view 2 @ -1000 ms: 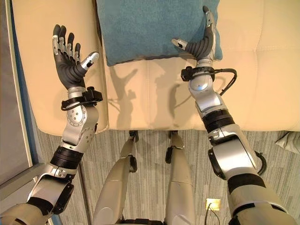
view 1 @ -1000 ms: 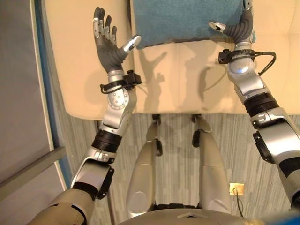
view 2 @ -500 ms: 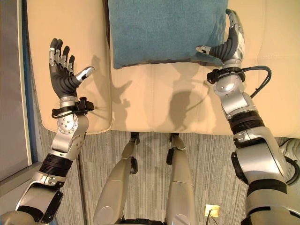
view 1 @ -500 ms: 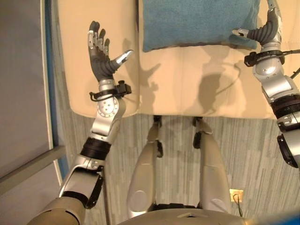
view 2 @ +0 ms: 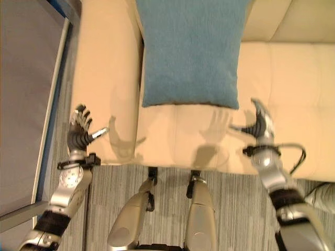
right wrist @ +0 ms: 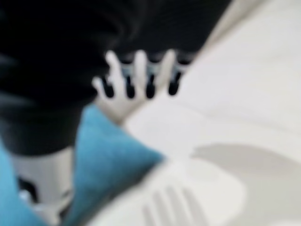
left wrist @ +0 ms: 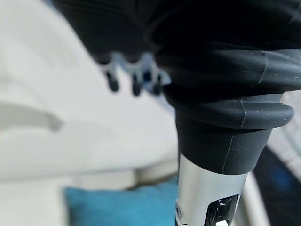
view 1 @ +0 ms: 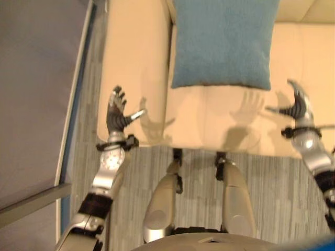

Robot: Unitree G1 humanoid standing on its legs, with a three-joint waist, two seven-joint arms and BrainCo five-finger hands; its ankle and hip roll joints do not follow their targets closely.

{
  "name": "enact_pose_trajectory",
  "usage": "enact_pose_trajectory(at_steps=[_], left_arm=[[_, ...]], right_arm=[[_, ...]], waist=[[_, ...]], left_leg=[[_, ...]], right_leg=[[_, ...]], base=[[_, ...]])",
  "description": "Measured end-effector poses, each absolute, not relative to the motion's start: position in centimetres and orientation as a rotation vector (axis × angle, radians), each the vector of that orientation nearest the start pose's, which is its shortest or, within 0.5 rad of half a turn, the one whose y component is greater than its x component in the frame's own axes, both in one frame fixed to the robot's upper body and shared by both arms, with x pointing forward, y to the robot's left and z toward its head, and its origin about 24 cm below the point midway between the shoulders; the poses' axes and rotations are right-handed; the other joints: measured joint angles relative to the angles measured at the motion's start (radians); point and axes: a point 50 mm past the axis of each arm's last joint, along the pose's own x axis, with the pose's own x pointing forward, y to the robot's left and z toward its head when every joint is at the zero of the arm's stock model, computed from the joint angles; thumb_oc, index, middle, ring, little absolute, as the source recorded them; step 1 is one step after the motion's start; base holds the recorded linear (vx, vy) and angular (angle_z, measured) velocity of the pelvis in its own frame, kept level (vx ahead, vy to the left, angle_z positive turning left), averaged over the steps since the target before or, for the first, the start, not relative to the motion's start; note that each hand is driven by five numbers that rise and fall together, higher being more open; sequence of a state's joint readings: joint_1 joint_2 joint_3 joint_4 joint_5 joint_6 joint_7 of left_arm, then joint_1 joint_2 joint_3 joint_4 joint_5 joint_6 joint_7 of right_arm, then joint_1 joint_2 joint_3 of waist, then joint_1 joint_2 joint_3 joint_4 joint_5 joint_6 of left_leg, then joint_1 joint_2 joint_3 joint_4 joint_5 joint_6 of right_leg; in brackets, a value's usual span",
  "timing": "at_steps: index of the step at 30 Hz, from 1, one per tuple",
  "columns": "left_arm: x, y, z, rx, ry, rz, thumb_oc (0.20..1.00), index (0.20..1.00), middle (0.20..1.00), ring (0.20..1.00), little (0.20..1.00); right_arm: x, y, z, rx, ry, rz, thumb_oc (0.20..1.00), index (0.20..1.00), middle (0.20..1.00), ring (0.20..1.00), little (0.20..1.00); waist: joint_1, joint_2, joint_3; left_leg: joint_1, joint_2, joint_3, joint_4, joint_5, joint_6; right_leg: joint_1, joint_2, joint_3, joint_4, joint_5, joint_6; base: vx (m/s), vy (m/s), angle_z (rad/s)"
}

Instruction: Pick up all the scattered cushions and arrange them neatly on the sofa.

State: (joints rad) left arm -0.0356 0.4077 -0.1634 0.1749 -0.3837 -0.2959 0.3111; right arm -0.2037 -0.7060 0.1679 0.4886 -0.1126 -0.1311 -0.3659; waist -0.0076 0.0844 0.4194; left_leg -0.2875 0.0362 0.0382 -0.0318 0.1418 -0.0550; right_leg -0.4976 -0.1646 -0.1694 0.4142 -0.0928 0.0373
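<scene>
A teal cushion (view 1: 224, 44) lies on the cream sofa (view 1: 230, 120), leaning up against the backrest beside the left armrest. My left hand (view 1: 117, 112) hovers open over the front of the armrest, fingers straight and thumb spread, touching nothing. My right hand (view 1: 296, 104) is open above the seat, to the right of the cushion's lower corner and apart from it. The cushion also shows as a teal patch (left wrist: 117, 207) in the left wrist view and past the fingers (right wrist: 141, 75) in the right wrist view.
The sofa seat (view 2: 293, 83) stretches bare to the right of the cushion. Grey striped carpet (view 1: 272, 193) lies in front of the sofa. A dark panel with a pale frame (view 1: 42, 104) runs along the left. A pale object (view 2: 322, 196) lies on the floor at lower right.
The view has pulled back from the sofa. My right hand has come off the cushion's right edge and both hands have drawn back toward the sofa's front.
</scene>
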Motion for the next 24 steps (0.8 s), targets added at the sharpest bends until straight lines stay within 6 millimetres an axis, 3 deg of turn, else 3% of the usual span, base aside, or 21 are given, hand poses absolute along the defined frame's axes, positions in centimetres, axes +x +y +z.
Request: enact_pose_trajectory(at_steps=[4, 5, 8, 10, 11, 12, 15, 18, 19, 20, 21, 24], left_arm=[[22.6, 23.0, -1.4, 0.136, 0.155, 0.218, 1.0, 1.0, 1.0, 1.0, 1.0], [21.0, 23.7, -3.6, 0.173, 0.265, 0.232, 1.0, 1.0, 1.0, 1.0, 1.0], [17.7, 24.0, -8.4, 0.154, 0.517, 0.276, 1.0, 1.0, 1.0, 1.0, 1.0], [16.5, 23.7, -9.6, 0.154, 0.585, 0.267, 1.0, 1.0, 1.0, 1.0, 1.0], [14.3, 23.5, -12.1, 0.139, 0.741, 0.287, 1.0, 1.0, 1.0, 1.0, 1.0], [13.0, 23.4, -13.0, 0.133, 0.811, 0.301, 1.0, 1.0, 1.0, 1.0, 1.0], [10.0, 23.5, -14.9, 0.202, 0.986, 0.269, 1.0, 1.0, 1.0, 1.0, 1.0], [9.0, 23.5, -15.3, 0.277, 1.036, 0.204, 1.0, 1.0, 1.0, 1.0, 1.0], [9.1, 23.5, -15.3, 0.296, 1.044, 0.175, 1.0, 1.0, 1.0, 1.0, 1.0], [9.1, 23.6, -15.4, 0.307, 1.057, 0.169, 1.0, 1.0, 1.0, 1.0, 1.0], [9.2, 23.6, -15.4, 0.307, 1.059, 0.167, 1.0, 1.0, 1.0, 1.0, 1.0], [9.3, 23.3, -15.5, 0.293, 1.065, 0.148, 1.0, 1.0, 1.0, 1.0, 1.0]], right_arm=[[24.2, -31.0, 1.3, -0.881, 0.221, -0.224, 1.0, 1.0, 1.0, 1.0, 1.0], [23.3, -30.5, -0.3, -0.846, 0.272, -0.209, 1.0, 1.0, 1.0, 1.0, 1.0], [20.8, -29.9, -3.7, -0.855, 0.42, -0.103, 1.0, 1.0, 1.0, 1.0, 1.0], [20.1, -29.6, -4.7, -0.863, 0.459, -0.061, 1.0, 1.0, 1.0, 1.0, 1.0], [17.8, -29.1, -7.7, -0.813, 0.601, -0.043, 1.0, 1.0, 1.0, 1.0, 1.0], [17.1, -28.7, -8.5, -0.793, 0.643, -0.031, 1.0, 1.0, 1.0, 1.0, 1.0], [14.5, -28.3, -10.5, -0.78, 0.756, 0.022, 1.0, 1.0, 1.0, 1.0, 1.0], [12.0, -28.8, -11.9, -0.766, 0.877, 0.022, 1.0, 1.0, 1.0, 1.0, 1.0], [11.0, -28.7, -12.5, -0.751, 0.931, 0.029, 1.0, 1.0, 1.0, 1.0, 1.0], [10.9, -28.6, -12.7, -0.746, 0.941, 0.032, 1.0, 1.0, 1.0, 1.0, 1.0], [10.2, -28.3, -13.1, -0.736, 0.973, 0.042, 1.0, 1.0, 1.0, 1.0, 1.0], [9.2, -28.5, -13.7, -0.727, 1.044, 0.026, 1.0, 1.0, 1.0, 1.0, 1.0]], waist=[[-0.026, -0.006, -0.059], [-0.033, -0.016, -0.112], [-0.049, -0.022, -0.142], [-0.052, -0.022, -0.165], [-0.054, -0.025, -0.198], [-0.053, -0.026, -0.209], [-0.055, -0.021, -0.242], [-0.052, -0.024, -0.265], [-0.053, -0.044, -0.282], [-0.055, -0.057, -0.28], [-0.058, -0.096, -0.29], [-0.058, -0.105, -0.321]], left_leg=[[0.065, 0.019, -0.002, -0.004, -0.015, -0.003], [0.069, 0.026, 0.001, -0.002, -0.026, -0.004], [0.129, 0.044, 0.002, -0.007, -0.028, -0.014], [0.133, 0.05, 0.002, -0.007, -0.036, -0.017], [0.161, 0.067, -0.001, -0.01, -0.047, -0.02], [0.177, 0.071, -0.001, -0.015, -0.049, -0.022], [0.202, 0.092, -0.011, -0.02, -0.056, -0.022], [0.202, 0.109, -0.023, -0.004, -0.069, -0.007], [0.203, 0.11, -0.022, 0.025, -0.106, -0.023], [0.194, 0.094, -0.017, 0.085, -0.116, -0.02], [0.205, 0.03, -0.026, 0.192, -0.147, -0.03], [0.279, -0.037, -0.056, 0.205, -0.212, -0.015]], right_leg=[[0.084, 0.024, -0.012, -0.039, -0.004, 0.0], [0.091, 0.033, -0.014, -0.05, -0.007, -0.002], [0.164, 0.056, -0.016, -0.09, -0.004, -0.001], [0.174, 0.061, -0.023, -0.096, -0.006, -0.004], [0.212, 0.076, -0.035, -0.112, -0.008, -0.007], [0.23, 0.082, -0.036, -0.121, -0.01, -0.01], [0.274, 0.103, -0.052, -0.135, -0.016, -0.018], [0.294, 0.118, -0.072, -0.135, -0.027, -0.036], [0.295, 0.108, -0.085, -0.146, -0.03, -0.066], [0.303, 0.092, -0.09, -0.148, -0.028, -0.075], [0.32, 0.063, -0.073, -0.164, -0.021, -0.077], [0.352, 0.064, -0.038, -0.231, 0.026, -0.052]], base=[[0.03, -0.031, -0.03], [0.03, -0.042, -0.14], [0.03, -0.055, -0.09], [0.04, -0.074, 0.03], [0.03, -0.083, 0.06], [0.03, -0.091, 0.05], [-0.01, -0.075, 0.07], [-0.09, -0.062, 0.16], [-0.1, -0.004, 0.14], [-0.05, 0.041, 0.03], [-0.06, 0.073, -0.02], [-0.07, 0.107, -0.21]])
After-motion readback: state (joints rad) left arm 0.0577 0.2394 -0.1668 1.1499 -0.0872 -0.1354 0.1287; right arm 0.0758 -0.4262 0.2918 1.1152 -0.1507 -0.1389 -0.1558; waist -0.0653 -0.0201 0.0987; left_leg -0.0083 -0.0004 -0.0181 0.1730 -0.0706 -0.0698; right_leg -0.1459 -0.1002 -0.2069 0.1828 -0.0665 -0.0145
